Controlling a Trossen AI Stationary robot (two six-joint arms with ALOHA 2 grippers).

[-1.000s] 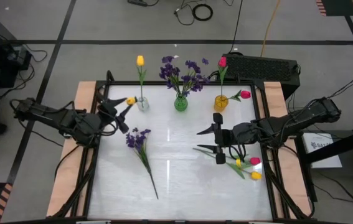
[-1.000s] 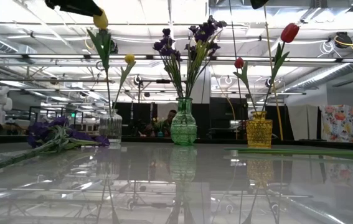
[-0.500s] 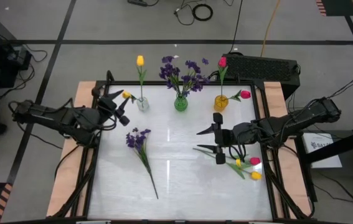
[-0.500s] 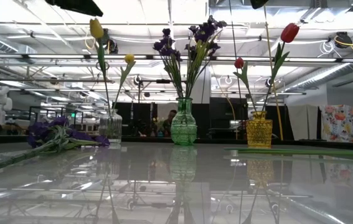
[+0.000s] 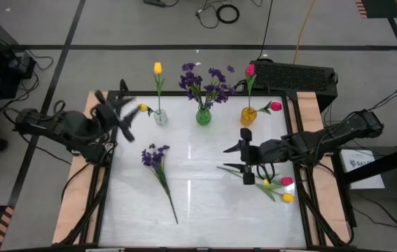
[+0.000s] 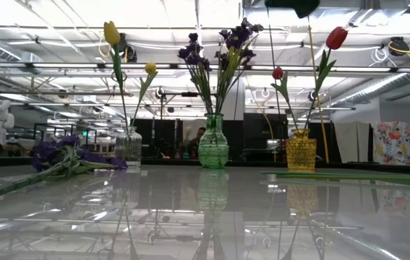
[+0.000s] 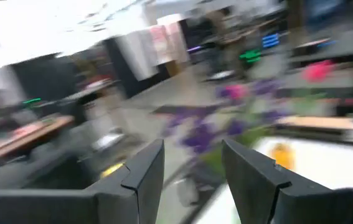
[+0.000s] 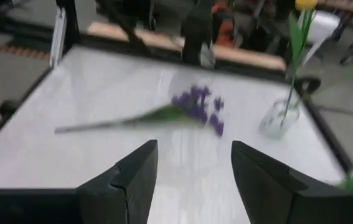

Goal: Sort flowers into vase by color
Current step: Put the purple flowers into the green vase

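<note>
Three vases stand at the table's far edge. A clear vase (image 5: 159,116) holds two yellow tulips (image 6: 111,33). A green vase (image 5: 204,116) holds purple blossoms (image 5: 205,78), and a yellow vase (image 5: 248,115) holds two pink-red tulips (image 6: 337,37). A purple bunch (image 5: 155,155) lies flat on the table left of centre, also in the right wrist view (image 8: 196,107). A pink tulip (image 5: 286,181) and a yellow tulip (image 5: 288,197) lie near the right edge. My left gripper (image 5: 124,117) (image 7: 192,155) hangs open, high above the left edge. My right gripper (image 5: 223,159) (image 8: 195,152) is open over the table's right half.
Wooden boards (image 5: 94,105) frame the white table top (image 5: 205,203) on both sides. A dark box (image 5: 296,75) sits behind the far right corner. Bare white table lies in the middle and near the front edge.
My left gripper has risen away from the shorter yellow tulip's bud. It has turned at the wrist and gone out of the low view. That tulip stays standing in the clear vase.
</note>
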